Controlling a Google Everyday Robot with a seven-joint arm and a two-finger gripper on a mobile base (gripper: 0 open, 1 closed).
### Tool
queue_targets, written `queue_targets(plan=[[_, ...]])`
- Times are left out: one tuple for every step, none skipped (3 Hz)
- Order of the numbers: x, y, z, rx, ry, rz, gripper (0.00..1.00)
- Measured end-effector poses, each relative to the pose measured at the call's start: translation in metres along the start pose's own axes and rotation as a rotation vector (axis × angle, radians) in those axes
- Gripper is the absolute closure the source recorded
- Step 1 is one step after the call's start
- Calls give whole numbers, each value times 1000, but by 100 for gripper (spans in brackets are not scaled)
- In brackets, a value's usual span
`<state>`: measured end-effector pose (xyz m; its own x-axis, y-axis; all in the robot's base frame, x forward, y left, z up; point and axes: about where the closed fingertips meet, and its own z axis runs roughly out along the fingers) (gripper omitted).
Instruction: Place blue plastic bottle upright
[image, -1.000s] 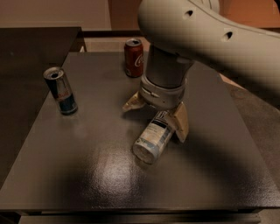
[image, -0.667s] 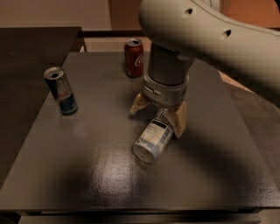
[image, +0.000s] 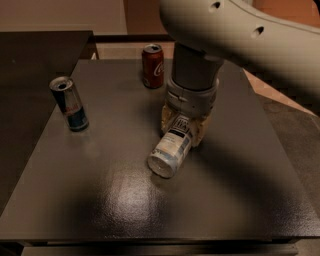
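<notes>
The blue plastic bottle (image: 170, 150) lies on its side on the dark table (image: 120, 205), its round end pointing toward the camera and its upper end under my wrist. Its white label with a black patch faces up. My gripper (image: 184, 125) comes down from above, just behind the table's middle. Its tan fingers (image: 201, 132) are closed against both sides of the bottle's upper part. The cap is hidden between them.
A red cola can (image: 152, 66) stands upright at the back, just left of my arm. A slim blue-and-silver energy drink can (image: 70, 104) stands upright at the left. A second dark table (image: 40, 47) adjoins at the back left.
The fingers, spread wide either side of the bottle before, have closed in onto it. The bottle has stayed lying in about the same spot.
</notes>
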<state>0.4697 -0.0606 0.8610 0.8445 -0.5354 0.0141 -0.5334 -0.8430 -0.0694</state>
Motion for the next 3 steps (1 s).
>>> queue_targets(plan=[[3,-5,-19,61,31,-31,96],[4,-14,-45,188,87,-82,100],[14,-33,-73,369,163,-125,100]])
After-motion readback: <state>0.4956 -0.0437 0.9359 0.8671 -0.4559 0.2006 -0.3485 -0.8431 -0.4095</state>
